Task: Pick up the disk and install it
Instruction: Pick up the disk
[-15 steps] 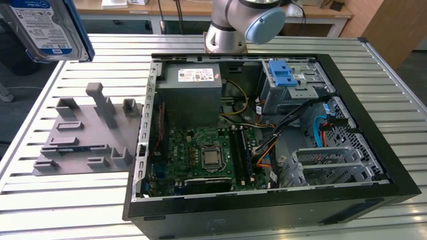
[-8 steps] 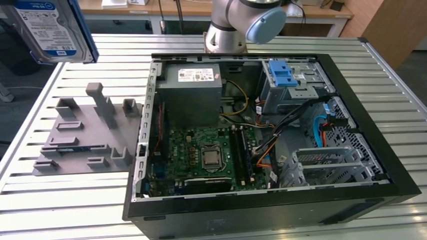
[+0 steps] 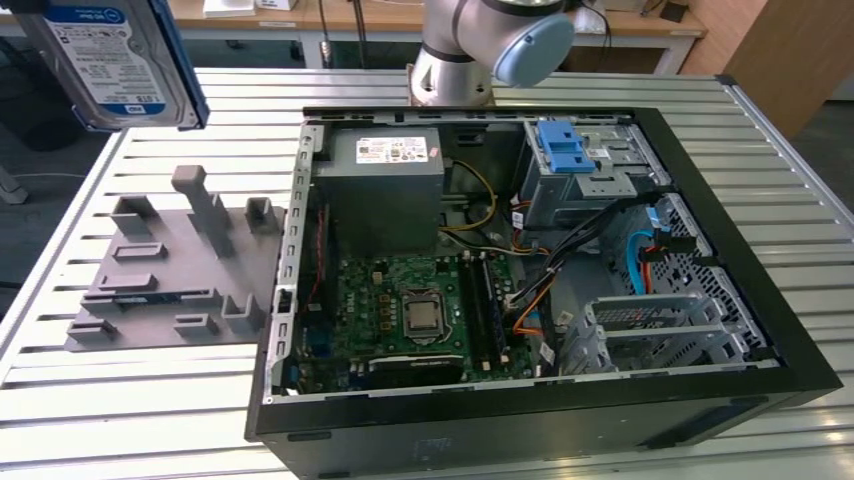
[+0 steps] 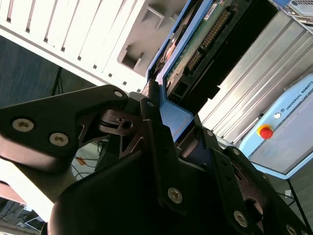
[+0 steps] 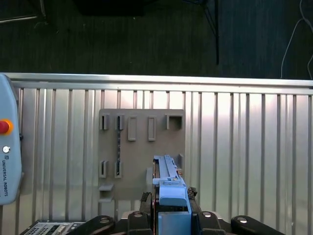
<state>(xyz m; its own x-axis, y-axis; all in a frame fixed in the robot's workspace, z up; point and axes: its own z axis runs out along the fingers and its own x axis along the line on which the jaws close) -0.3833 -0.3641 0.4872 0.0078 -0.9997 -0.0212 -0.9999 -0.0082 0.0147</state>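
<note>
Disk point(image 3: 118, 62) is up in the air at the exterior view's far left, label face toward that camera, blue side rail along its edge, well apart from the open computer case point(image 3: 747, 330). The exterior view also takes in the case's inside: grey power supply box point(image 3: 387, 170), green motherboard point(image 3: 414, 310), bright blue clip point(image 3: 567, 145) on the drive cage, plus the arm's base point(image 3: 467, 50) behind the case.

Second wrist view gives the disk point(image 4: 203, 36) from below, with green circuit board and connector pins. The gripper point(image 4: 173, 115) is clamped on it, with black fingers point(image 4: 155, 142) pressed against the blue rail at one end.

First wrist view looks straight down: the disk point(image 5: 167, 176) is edge-on and upright in the gripper point(image 5: 168, 215), hanging over the grey slotted fixture plate point(image 5: 142, 147) on the ribbed metal table point(image 5: 244, 147). The same plate point(image 3: 174, 270) sits beside the case at the exterior view's left. A pale box with a red button point(image 5: 4, 127) lies at the table edge.
</note>
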